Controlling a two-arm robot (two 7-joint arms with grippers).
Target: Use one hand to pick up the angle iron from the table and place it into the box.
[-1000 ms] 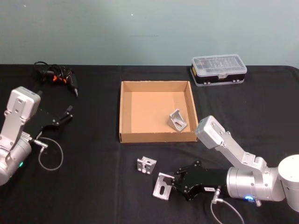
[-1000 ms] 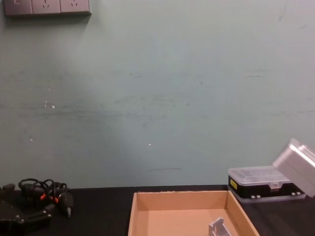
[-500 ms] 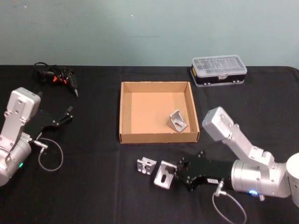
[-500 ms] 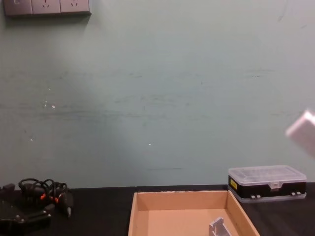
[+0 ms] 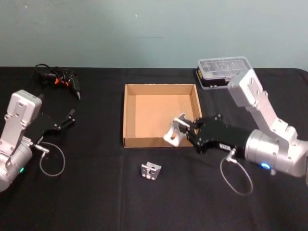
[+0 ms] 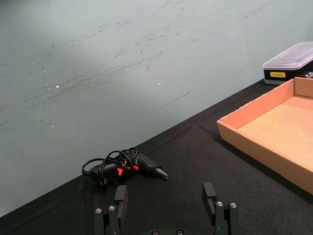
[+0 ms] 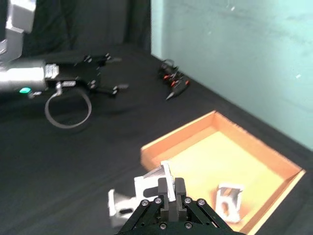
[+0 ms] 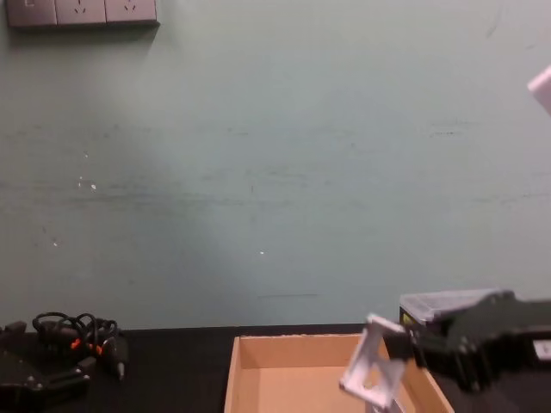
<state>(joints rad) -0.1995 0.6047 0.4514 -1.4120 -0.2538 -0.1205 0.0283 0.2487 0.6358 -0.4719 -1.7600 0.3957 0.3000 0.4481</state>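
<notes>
- The right pincer [image 5: 185, 129] is clamped on the held bracket [image 5: 172, 134], just right of centre in the head view. The bracket sticks out to frame-left of the fingertips.
- In the chest view the held bracket [image 8: 372, 361] hangs at the lower right, above the box rim. It is tilted, its long face running from lower left up to upper right.
- The box [image 5: 124, 115] sits mid-frame in the head view. The held bracket is over the box's near right corner and overlaps the front wall in the picture. The open floor lies up and to the left of it.
- I cannot tell whether the bracket is fully past the wall. The drop probably calls for a short carry further in before letting go.
- The left pincer [image 5: 72, 116] is at the left edge of the head view over the counter [image 5: 96, 192]. Its fingers are spread with nothing between them, and it is well apart from the box, so the right arm is much the nearer.
- There are three brackets: the held one, a boxed bracket [image 7: 229, 196] lying on the box floor, and a loose bracket [image 5: 151, 171] on the counter below the box in frame.
- There is one box, one clear-lidded case [image 5: 225, 72] at upper right, and one corded tool [image 5: 60, 79] at upper left.
</notes>
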